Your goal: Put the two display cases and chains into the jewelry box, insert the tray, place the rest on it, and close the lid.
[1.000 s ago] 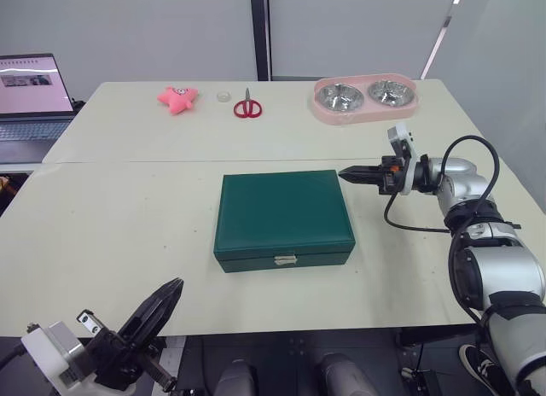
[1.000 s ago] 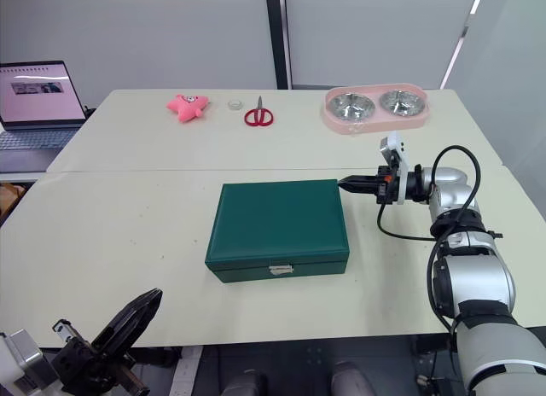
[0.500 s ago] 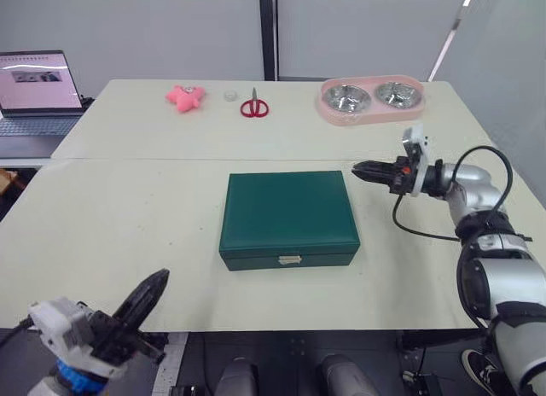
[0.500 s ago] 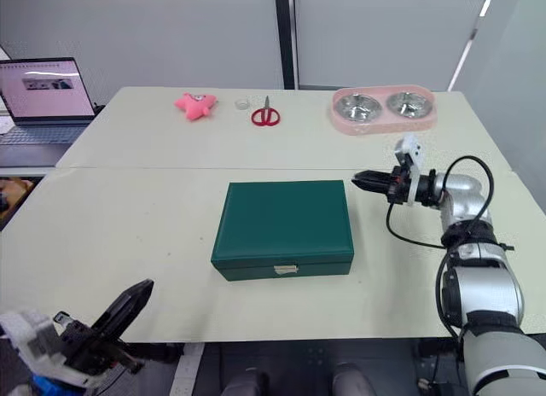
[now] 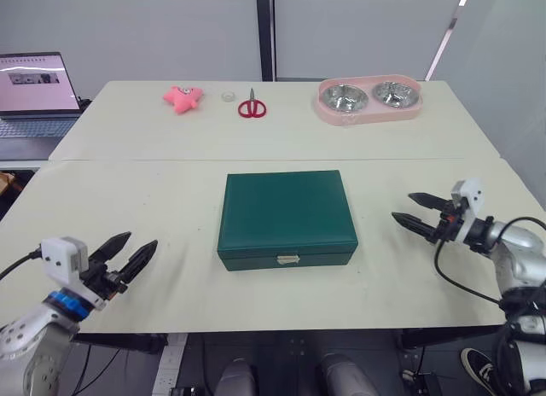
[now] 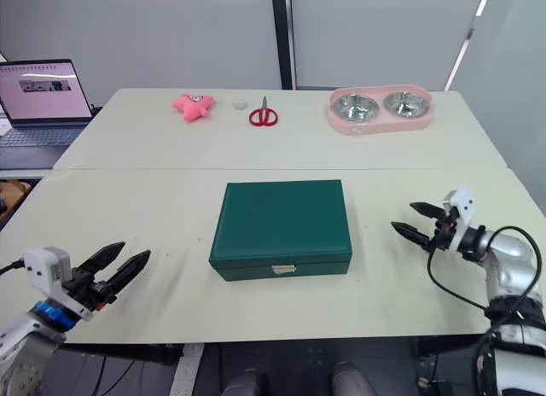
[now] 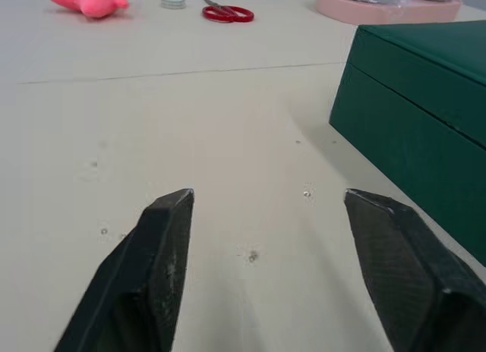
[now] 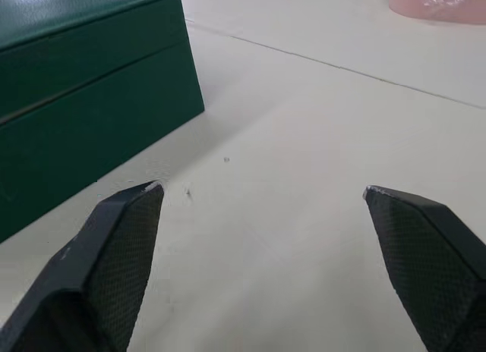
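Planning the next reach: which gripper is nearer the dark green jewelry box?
Right. The right gripper is just off the dark green jewelry box; the left gripper is farther.

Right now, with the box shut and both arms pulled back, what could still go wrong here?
1. The jewelry box looks shut, but I cannot tell whether the small front clasp is fastened. If it is not, the lid could lift when the box is moved.
2. Both pincers are open and empty, the left pincer and right pincer low over the table on either side of the box. A careless sweep inward could shove it.
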